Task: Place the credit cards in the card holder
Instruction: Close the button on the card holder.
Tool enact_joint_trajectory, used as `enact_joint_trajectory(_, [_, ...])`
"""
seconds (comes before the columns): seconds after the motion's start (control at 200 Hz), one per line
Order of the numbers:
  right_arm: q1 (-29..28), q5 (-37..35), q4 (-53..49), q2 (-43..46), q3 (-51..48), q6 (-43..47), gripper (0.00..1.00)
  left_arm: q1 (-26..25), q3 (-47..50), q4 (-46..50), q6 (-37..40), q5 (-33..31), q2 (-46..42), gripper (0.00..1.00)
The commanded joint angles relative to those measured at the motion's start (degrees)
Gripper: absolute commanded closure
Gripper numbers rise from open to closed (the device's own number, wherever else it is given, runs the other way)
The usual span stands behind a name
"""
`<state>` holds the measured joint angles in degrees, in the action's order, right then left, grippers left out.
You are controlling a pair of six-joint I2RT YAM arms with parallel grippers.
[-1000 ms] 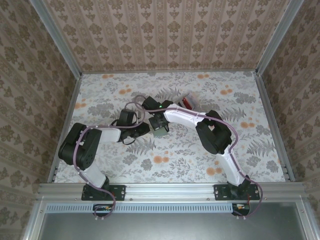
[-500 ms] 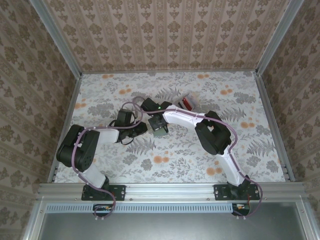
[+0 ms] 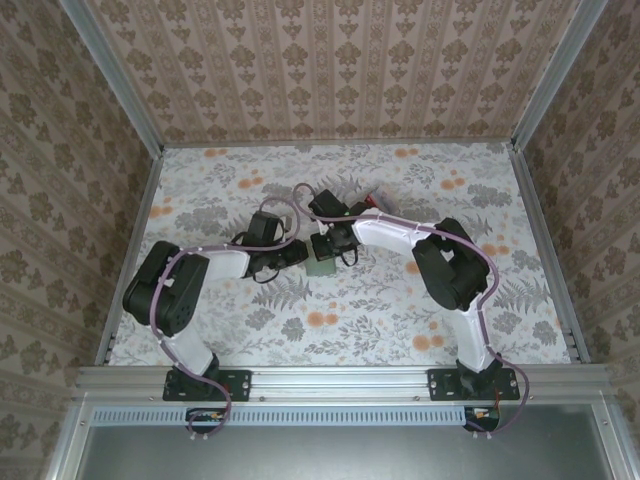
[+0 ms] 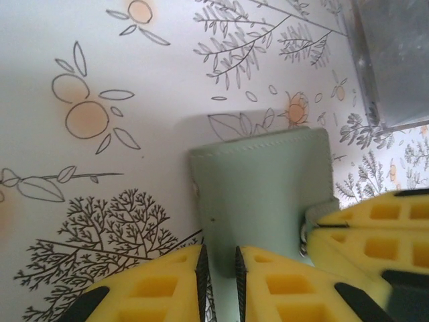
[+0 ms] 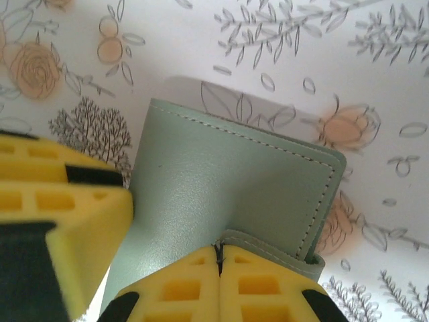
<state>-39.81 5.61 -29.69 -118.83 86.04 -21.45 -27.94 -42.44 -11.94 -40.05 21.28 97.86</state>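
Note:
The card holder lies closed on the flowered table, dull grey-green with stitched edges. My right gripper is shut, pinching the small flap at the holder's right edge. My left gripper sits at the holder's left edge, its pads a narrow gap apart and nothing clamped between them. One left finger rests at the holder's left edge in the right wrist view. A sliver of a red credit card peeks out behind the right arm; the other cards are hidden.
Patterned walls enclose the table on three sides, with metal rails along its edges. A clear plastic box stands at the upper right of the left wrist view. Both arms crowd the table's middle.
Both arms have shifted a little to the right, the card holder staying about where it was. The right arm now hides more of the red cards.

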Motion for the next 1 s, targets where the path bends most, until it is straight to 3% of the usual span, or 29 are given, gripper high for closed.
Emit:
enact_joint_trajectory(0.0, [-0.08,5.00,-8.03,-1.55,-3.47,-1.41,1.00,0.08,-1.44,1.11,0.82,0.78,1.09,0.79])
enact_joint_trajectory(0.685, [-1.44,-1.14,-12.33,-2.55,1.54,2.76,1.00,0.04,-1.93,-0.31,-0.04,1.84,3.19,0.79])
enact_joint_trajectory(0.995, [-4.71,-7.03,-17.06,-7.55,4.92,3.55,1.00,0.61,-1.07,-0.72,-0.94,1.91,1.98,0.80])
